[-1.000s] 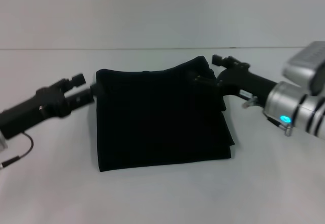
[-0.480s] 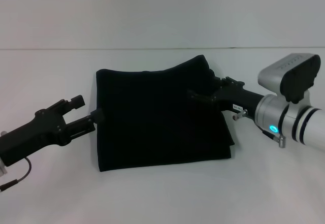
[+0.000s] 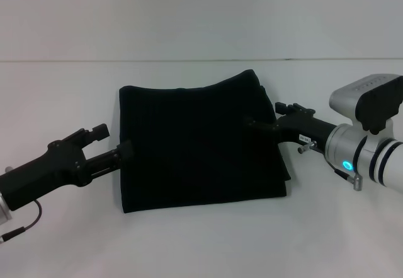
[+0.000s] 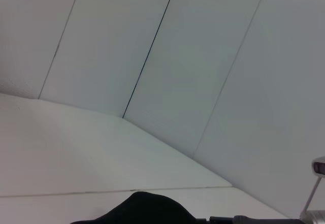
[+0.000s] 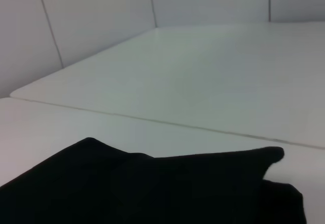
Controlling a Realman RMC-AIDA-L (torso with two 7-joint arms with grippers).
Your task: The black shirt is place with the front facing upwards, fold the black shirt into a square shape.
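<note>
The black shirt (image 3: pixel 198 149) lies folded into a rough square in the middle of the white table (image 3: pixel 201 246); no lettering or label shows. Its far right corner is slightly raised. My left gripper (image 3: pixel 124 150) is at the shirt's left edge, about halfway along it. My right gripper (image 3: pixel 250 123) reaches over the shirt's right edge near the far right corner. A bit of the shirt shows in the left wrist view (image 4: pixel 147 211), and its folded edge shows in the right wrist view (image 5: pixel 152 188).
A white wall (image 3: pixel 201 13) stands behind the table. A thin black cable (image 3: pixel 25 224) hangs under the left arm at the near left. Part of the right arm shows in the left wrist view (image 4: pixel 317 193).
Both grippers have left the shirt's far corners. The left has moved nearer along the left edge; the right has drawn back to the right and lower. The shirt has stayed put.
</note>
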